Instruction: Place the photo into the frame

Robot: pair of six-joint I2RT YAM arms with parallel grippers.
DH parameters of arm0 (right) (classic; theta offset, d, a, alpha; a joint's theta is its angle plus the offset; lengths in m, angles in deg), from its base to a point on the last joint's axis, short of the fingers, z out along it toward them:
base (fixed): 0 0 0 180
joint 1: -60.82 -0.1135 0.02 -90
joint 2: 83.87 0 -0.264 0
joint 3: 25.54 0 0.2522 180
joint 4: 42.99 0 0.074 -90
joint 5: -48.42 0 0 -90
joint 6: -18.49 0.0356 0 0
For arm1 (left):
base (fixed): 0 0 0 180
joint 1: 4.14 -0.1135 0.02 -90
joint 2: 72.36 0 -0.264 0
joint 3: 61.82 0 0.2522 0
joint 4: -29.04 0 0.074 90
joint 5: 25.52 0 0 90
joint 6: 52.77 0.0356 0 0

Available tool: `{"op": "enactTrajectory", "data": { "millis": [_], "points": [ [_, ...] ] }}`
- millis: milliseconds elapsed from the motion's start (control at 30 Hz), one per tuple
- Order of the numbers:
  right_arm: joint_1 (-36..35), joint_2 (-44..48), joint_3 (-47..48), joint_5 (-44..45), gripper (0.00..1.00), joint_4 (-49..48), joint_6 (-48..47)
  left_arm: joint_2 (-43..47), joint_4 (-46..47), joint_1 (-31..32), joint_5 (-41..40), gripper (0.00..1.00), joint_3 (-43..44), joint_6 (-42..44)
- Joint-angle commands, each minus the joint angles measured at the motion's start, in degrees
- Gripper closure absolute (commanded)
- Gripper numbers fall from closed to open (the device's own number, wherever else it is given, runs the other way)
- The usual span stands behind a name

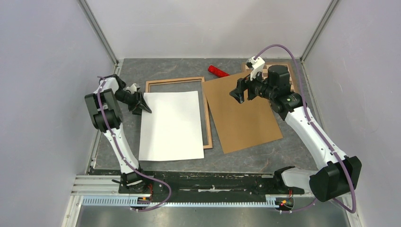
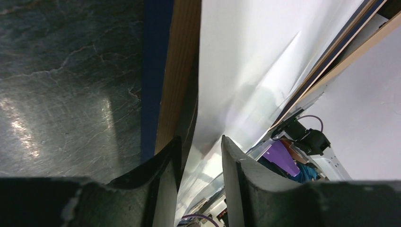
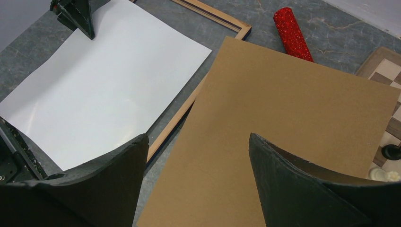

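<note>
The photo (image 1: 171, 125) lies white side up on the frame (image 1: 175, 81), shifted toward the near side so that the frame's far rail and right rail show. My left gripper (image 1: 145, 108) is at the photo's far left corner. In the left wrist view its fingers (image 2: 199, 142) stand part open on either side of the sheet's (image 2: 246, 61) lifted edge, beside the frame's wood and blue rail (image 2: 177, 71). My right gripper (image 1: 236, 93) hovers open and holds nothing, its fingers (image 3: 198, 139) wide apart. The right wrist view also shows the photo (image 3: 104, 85) and the frame (image 3: 213, 16).
A brown fibreboard panel (image 1: 243, 116) lies right of the frame, overlapping its right rail, below my right gripper (image 3: 293, 118). A red glittery cylinder (image 1: 218, 72) lies at the back, and a chessboard (image 3: 387, 71) sits at the far right. Grey walls enclose the table.
</note>
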Motion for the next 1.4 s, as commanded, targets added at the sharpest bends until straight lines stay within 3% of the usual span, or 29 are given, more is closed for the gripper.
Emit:
{"op": "enactTrajectory", "data": {
  "millis": [0,600,800,1033,1367],
  "points": [
    [0.1,1.7,-0.3,-0.1,0.2,-2.0,0.3,0.4,2.8,-0.5,0.7,0.6,-1.4,-3.5],
    [0.1,1.1,0.1,-0.3,0.2,-1.9,0.3,3.0,9.4,-0.6,4.1,0.83,-1.3,-12.8],
    [0.1,0.7,0.3,-0.2,0.2,-2.0,0.3,4.2,14.4,-0.5,4.9,0.97,-2.2,-15.8],
    [0.0,0.3,0.1,0.0,0.2,-2.2,0.2,6.2,22.0,-0.4,7.0,0.98,-4.6,-19.1],
    [0.1,-0.3,0.1,0.1,0.2,-2.3,0.2,2.8,20.6,1.4,7.6,0.98,1.4,-16.7]
  ]
}}
